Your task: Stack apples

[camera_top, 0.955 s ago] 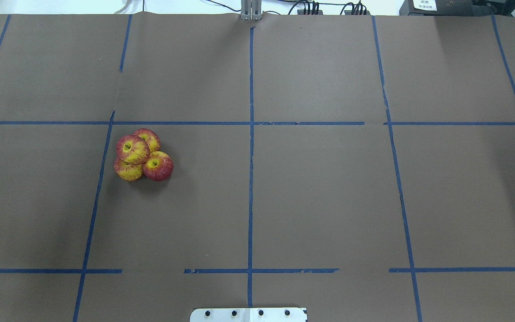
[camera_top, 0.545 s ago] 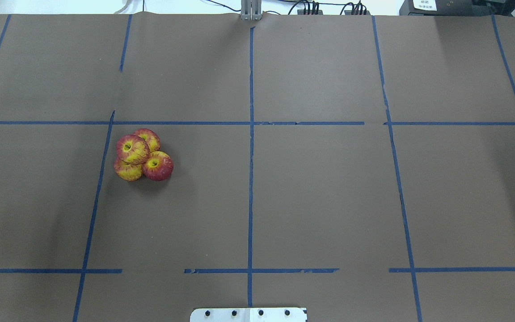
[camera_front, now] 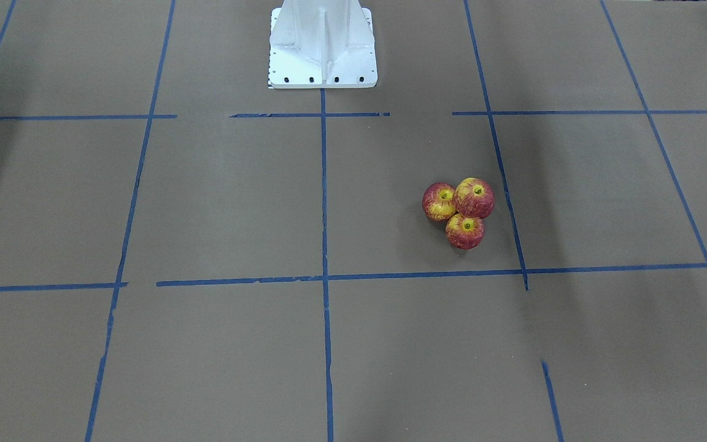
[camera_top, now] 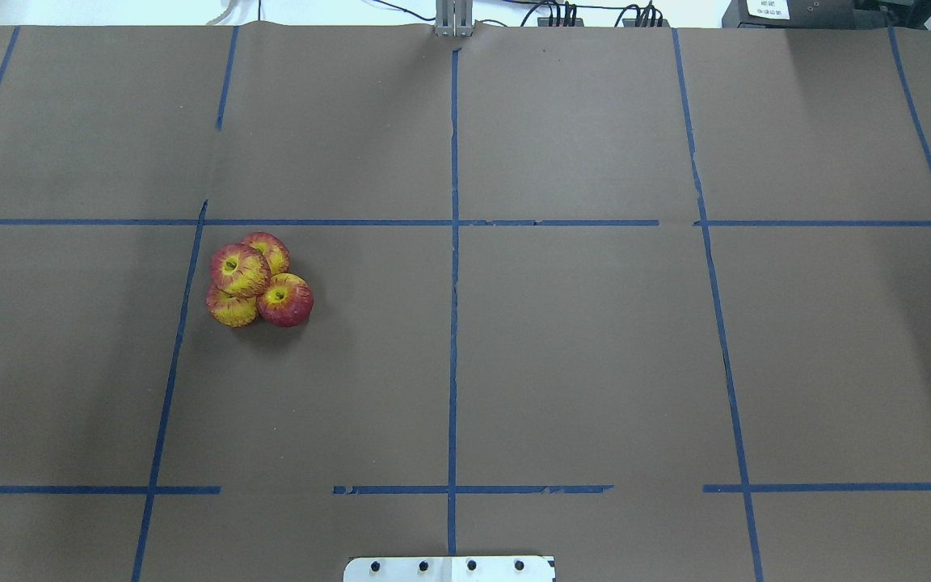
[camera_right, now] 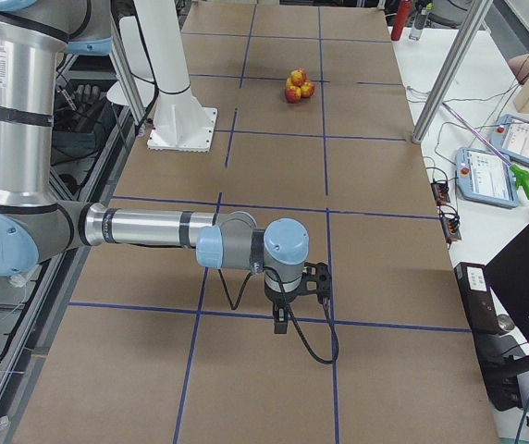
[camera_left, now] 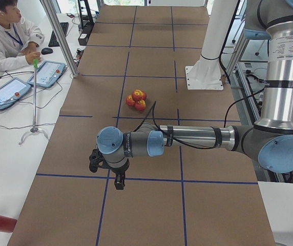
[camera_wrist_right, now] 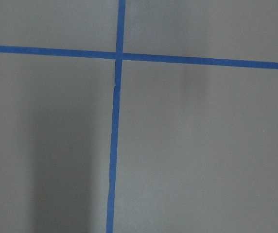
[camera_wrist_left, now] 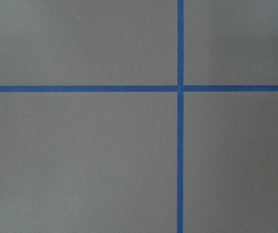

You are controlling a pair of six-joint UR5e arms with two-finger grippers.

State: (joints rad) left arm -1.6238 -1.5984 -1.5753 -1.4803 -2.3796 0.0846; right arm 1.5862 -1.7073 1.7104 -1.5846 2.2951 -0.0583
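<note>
Four small red-and-yellow apples (camera_top: 259, 279) lie bunched together on the brown table, left of centre in the overhead view. One apple (camera_top: 238, 269) rests on top of the others. In the front-facing view the bunch (camera_front: 461, 212) shows only three apples. It also shows far off in the left view (camera_left: 137, 97) and the right view (camera_right: 297, 85). My left gripper (camera_left: 119, 181) hangs well above the near end of the table, well away from the apples. My right gripper (camera_right: 281, 322) hangs over the opposite end. I cannot tell whether either is open or shut.
Blue tape lines (camera_top: 453, 267) divide the brown table into squares. The white robot base (camera_front: 323, 61) stands at the middle of the robot's edge. An operator (camera_left: 5, 36) with tablets (camera_left: 46, 74) sits beside the table. A thin metal pole (camera_left: 59, 36) stands at that edge.
</note>
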